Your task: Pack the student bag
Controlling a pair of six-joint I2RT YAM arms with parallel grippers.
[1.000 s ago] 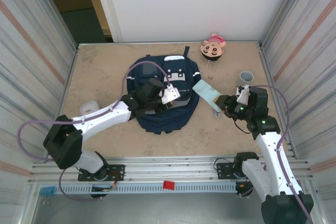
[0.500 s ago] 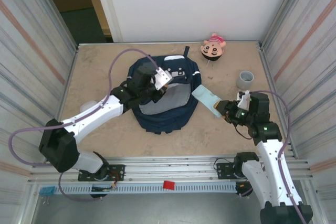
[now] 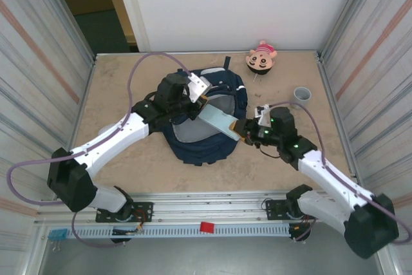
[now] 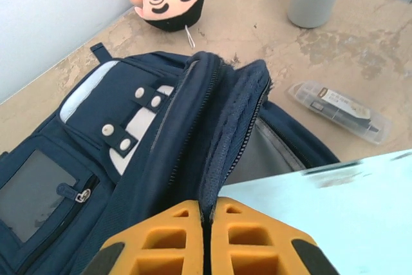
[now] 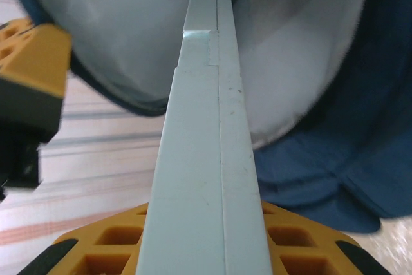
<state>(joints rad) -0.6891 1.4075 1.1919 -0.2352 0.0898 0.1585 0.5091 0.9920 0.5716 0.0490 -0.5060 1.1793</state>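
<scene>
Fingers of the left gripper (image 4: pixel 205 214) are pressed together on the raised zipper rim of the student bag (image 3: pixel 193 152), pinching the navy fabric so that the mouth of the main compartment stands lifted and open. The bag lies flat on the tan table (image 3: pixel 129 82), a little left of the middle, with its white-trimmed front pocket and snap tabs turned up and toward the far wall. From above, the left arm reaches in from the near left and its gripper (image 3: pixel 199 100) sits over the upper part of the bag, where the grey lining (image 3: pixel 187 132) shows inside the opening. The right gripper (image 3: pixel 242 131) comes in from the right and clamps one end of a pale blue flat box (image 3: pixel 217 122), its fingers closed on the two broad faces. The box is tilted, and its free end lies over the opening against the lining. In the right wrist view the box (image 5: pixel 203 127) runs edge-on straight away from the gripper (image 5: pixel 205 230) toward the pale lining, with navy fabric to its right. Beyond the bag, near the far wall, lies a plush doll head (image 3: pixel 261 59). A grey cup (image 3: pixel 301 96) stands upright near the right wall. In the left wrist view a clear plastic case (image 4: pixel 338 111) lies on the table just beside the bag.
</scene>
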